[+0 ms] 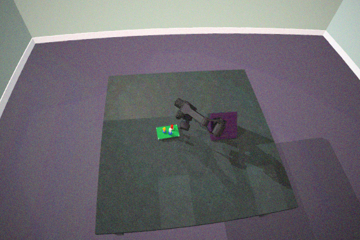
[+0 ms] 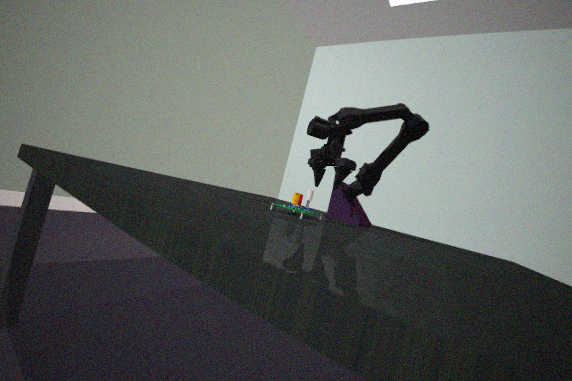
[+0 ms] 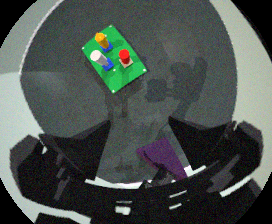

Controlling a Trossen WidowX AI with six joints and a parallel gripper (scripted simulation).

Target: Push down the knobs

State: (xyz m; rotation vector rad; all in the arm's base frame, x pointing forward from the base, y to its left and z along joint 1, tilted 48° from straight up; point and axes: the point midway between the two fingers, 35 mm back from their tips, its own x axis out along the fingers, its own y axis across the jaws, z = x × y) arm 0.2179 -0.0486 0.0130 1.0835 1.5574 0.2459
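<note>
The green circuit board (image 1: 161,136) (image 3: 118,83) stands level on short legs. An orange knob (image 1: 164,130) (image 2: 297,198) (image 3: 101,38) stands upright, low over a blue potentiometer; any small gap there cannot be made out. A white knob (image 2: 310,195) (image 3: 95,56) stands higher, with grey shaft showing between it and its blue potentiometer (image 3: 107,64). A red knob (image 1: 172,126) (image 3: 124,55) stands above a pale base; whether it touches is too small to tell. My gripper (image 2: 329,185) (image 3: 140,120) is open and empty, above and to one side of the board, clear of the knobs.
The dark table (image 1: 135,164) (image 2: 200,231) extends around the board. A purple square plate (image 1: 230,120) (image 3: 168,153) lies at the arm's base, to the right of the board in the top view. The arm (image 1: 196,116) (image 2: 380,113) reaches over from there.
</note>
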